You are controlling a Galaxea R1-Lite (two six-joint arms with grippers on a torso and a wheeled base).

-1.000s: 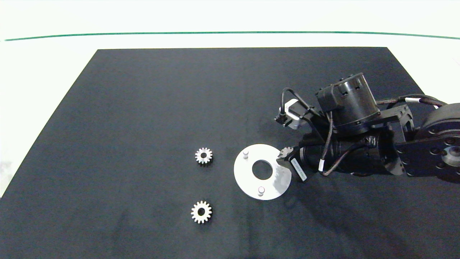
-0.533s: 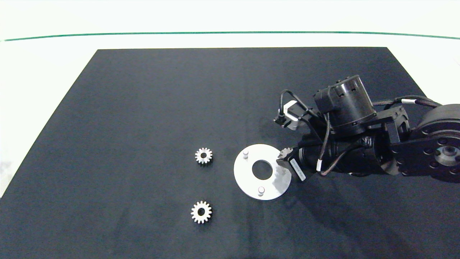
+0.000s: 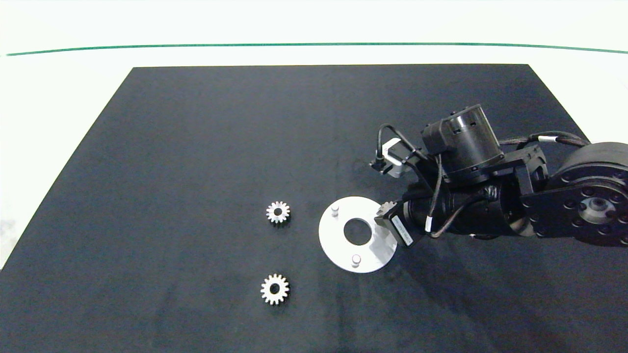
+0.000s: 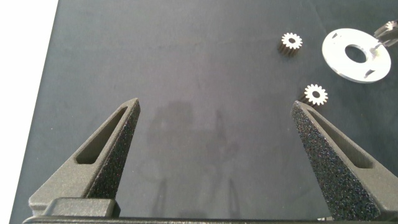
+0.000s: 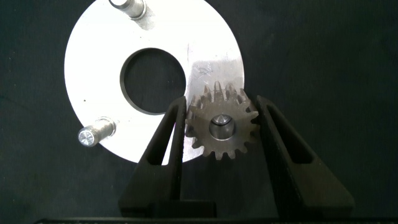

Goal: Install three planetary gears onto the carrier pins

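Note:
The white carrier disc (image 3: 338,240) lies on the black mat, with two bare carrier pins (image 3: 335,210) (image 3: 356,259) standing on it. My right gripper (image 3: 385,215) reaches over the disc's right side. In the right wrist view this gripper (image 5: 221,101) is shut on one planetary gear (image 5: 233,146), and a pin end shows through the gear's bore. The same disc (image 5: 93,56) takes up the upper left and middle of that view. Two more gears (image 3: 278,212) (image 3: 275,289) lie flat left of the disc. My left gripper (image 4: 216,104) hangs open over bare mat, far from the gears.
The black mat (image 3: 196,147) covers most of the white table, whose far part carries a green line (image 3: 314,45). The left wrist view also shows both loose gears (image 4: 290,42) (image 4: 316,94) and the disc (image 4: 336,43) in the distance.
My right arm has shifted slightly to the left with the gear still between its fingers. The two loose gears have not moved.

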